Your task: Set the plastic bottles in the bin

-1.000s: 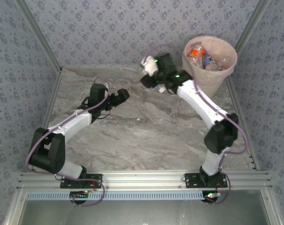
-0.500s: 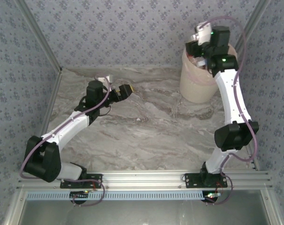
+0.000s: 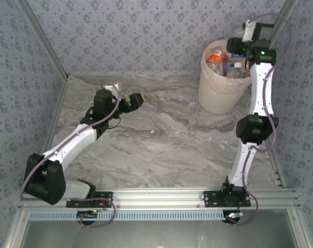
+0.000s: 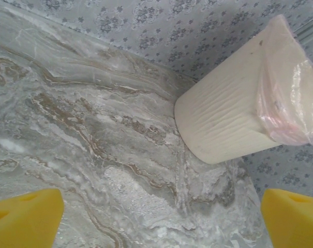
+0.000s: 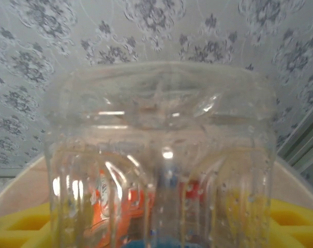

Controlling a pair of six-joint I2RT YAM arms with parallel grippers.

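Note:
The cream-white bin with its pale-pink bag stands at the table's far right corner. Several plastic bottles lie inside it, one with an orange label. My right gripper hangs high over the bin's far rim, letting go of a clear bottle between its yellow fingers; orange and red labels show through it. Behind this bottle lies the bin's rim. My left gripper is well above the table's left half, open, with bare marble between its yellow fingertips. It faces the bin.
Patterned walls close the table at the back and on both sides, with metal posts in the corners near the bin. The marble tabletop stretches between the two arms. A metal rail runs along the near edge.
My right arm has swung up from above the table beside the bin to above its far rim, carrying the clear bottle. My left arm has straightened slightly and stays near its spot.

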